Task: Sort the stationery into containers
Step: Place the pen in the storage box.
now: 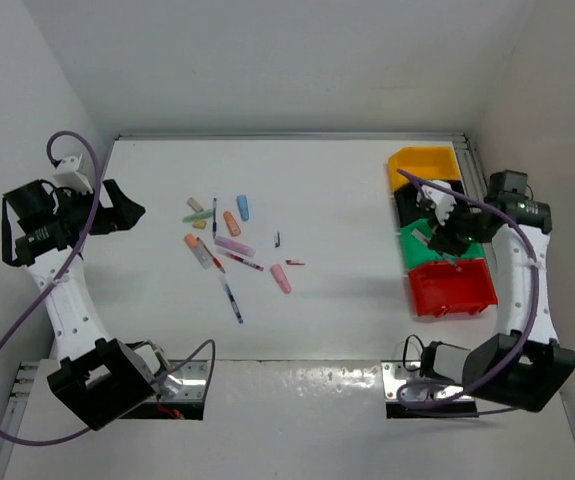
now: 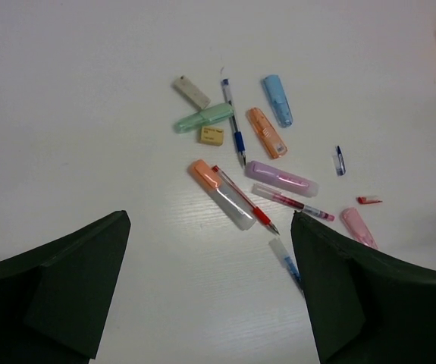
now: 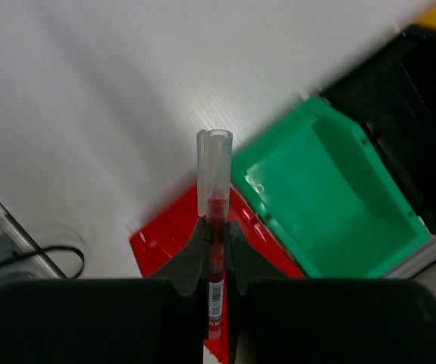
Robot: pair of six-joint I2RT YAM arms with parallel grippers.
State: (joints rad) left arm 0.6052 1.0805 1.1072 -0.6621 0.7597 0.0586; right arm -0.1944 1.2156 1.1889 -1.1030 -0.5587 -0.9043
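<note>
Pen point(image 3: 214, 182), pinched tight in the right gripper point(image 3: 216, 239), is best centred over the red bin point(image 3: 164, 236) before release (left gripper point(image 2: 210, 220) spread wide, empty).

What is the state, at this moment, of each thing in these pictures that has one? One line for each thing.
left gripper: open, holding nothing
right gripper: shut on the red pen
red pen: clear cap on, gripped by its barrel
green bin: empty
red bin: looks empty
yellow bin: looks empty
black bin: partly hidden, contents unclear
loose stationery: lying flat, outside every bin
</note>
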